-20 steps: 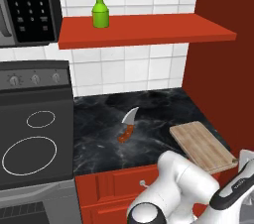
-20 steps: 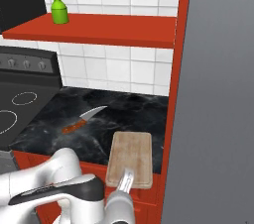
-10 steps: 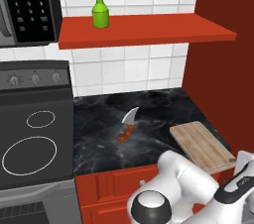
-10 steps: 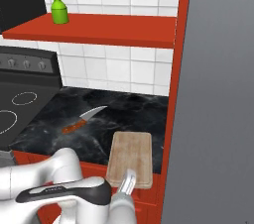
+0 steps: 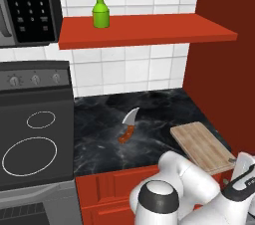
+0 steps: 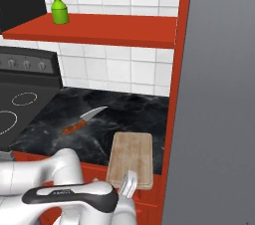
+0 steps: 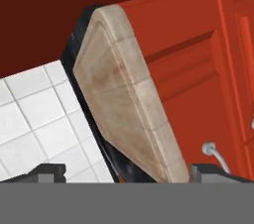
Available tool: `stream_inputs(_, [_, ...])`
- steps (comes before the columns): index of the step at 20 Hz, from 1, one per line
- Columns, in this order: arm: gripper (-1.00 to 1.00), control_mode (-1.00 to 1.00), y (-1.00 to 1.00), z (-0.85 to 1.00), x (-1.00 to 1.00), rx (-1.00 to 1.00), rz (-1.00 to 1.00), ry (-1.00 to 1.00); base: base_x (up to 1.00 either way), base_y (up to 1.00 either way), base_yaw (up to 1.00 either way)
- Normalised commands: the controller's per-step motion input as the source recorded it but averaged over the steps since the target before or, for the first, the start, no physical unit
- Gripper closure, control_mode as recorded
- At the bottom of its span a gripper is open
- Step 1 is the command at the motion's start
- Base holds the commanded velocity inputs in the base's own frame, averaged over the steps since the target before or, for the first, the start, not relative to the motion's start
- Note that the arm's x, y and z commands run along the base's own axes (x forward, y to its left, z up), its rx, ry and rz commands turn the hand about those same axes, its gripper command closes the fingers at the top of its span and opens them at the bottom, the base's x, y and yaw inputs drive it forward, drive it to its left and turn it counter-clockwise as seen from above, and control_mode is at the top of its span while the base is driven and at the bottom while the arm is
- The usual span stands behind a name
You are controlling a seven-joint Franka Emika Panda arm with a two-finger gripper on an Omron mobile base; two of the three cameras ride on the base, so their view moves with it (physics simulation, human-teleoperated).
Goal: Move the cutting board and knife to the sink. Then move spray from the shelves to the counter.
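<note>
Hand view: end effector (image 7: 124,171) spread wide beside the cutting board (image 7: 124,104) (nothing gripped), which overhangs the surface (image 5: 99,139) edge; knife (image 5: 128,126) lies well apart.

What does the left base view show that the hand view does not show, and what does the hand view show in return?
The left base view alone shows the knife lying on the black counter, the stove top, and the green spray standing on the red shelf. The hand view alone shows the open gripper with the front edge of the board between its fingertips, and a silver cabinet handle. Both show the cutting board, the red cabinet fronts and the white tiled wall.
</note>
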Motion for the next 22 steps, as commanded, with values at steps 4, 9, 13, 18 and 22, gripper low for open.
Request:
stream_inputs(4, [-1.0, -1.0, -0.02, -0.14, 0.11, 0.0, 0.0, -0.1, 0.0, 0.0, 0.0])
stream_inputs(9, [-1.0, -1.0, -0.01, -0.1, 0.14, 0.0, 0.0, -0.06, 0.0, 0.0, 0.0])
stream_inputs(13, [-1.0, -1.0, -0.02, -0.1, 0.06, 0.0, 0.0, -0.06, 0.0, 0.0, 0.0])
stream_inputs(18, [-1.0, -1.0, -0.06, -0.1, 0.04, 0.0, 0.0, -0.05, 0.0, 0.0, 0.0])
stream_inputs(22, [-1.0, -1.0, -0.07, -0.1, 0.03, 0.0, 0.0, -0.07, 0.0, 0.0, 0.0])
